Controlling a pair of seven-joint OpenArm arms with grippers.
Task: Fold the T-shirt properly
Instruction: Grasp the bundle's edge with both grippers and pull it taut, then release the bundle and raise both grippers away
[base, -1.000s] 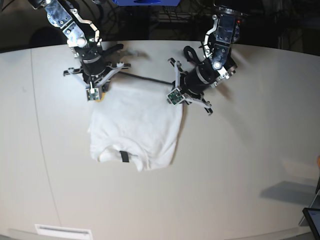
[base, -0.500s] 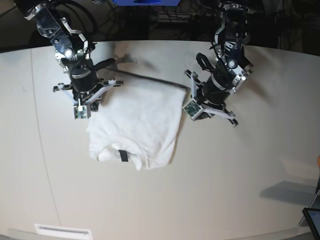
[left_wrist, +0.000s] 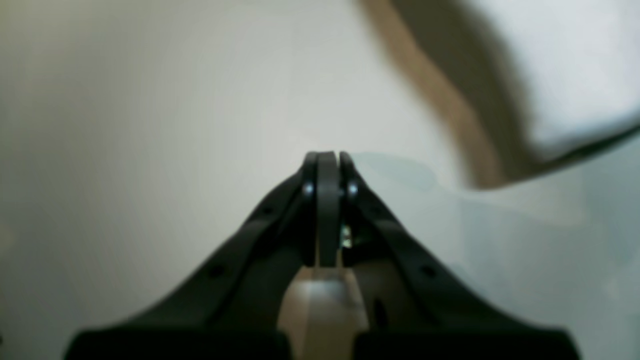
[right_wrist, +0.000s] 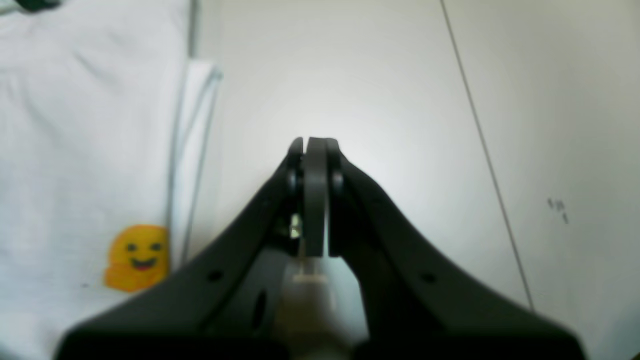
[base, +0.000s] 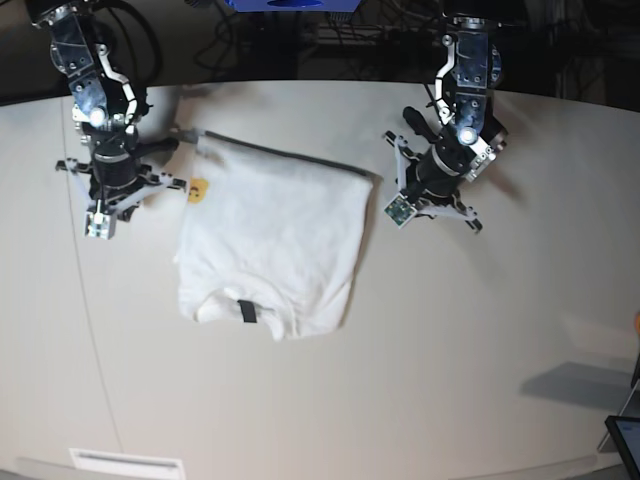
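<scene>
A pale bench (base: 480, 340) with a thin seam line fills the view under a dark background. The folded white T-shirt (base: 270, 240) lies flat between the arms, black neck label (base: 248, 312) showing. Left hand (base: 398, 212) and right hand (base: 98, 225) are both closed tight, holding nothing, each beside the shirt.

Two black-and-silver arms; each black claw (left_wrist: 327, 160) tapers to slim fingers (right_wrist: 295, 165) with small screws.

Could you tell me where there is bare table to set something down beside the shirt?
The table is bare between the T-shirt and the near edge. It is crowded at the left gripper and right gripper.
</scene>
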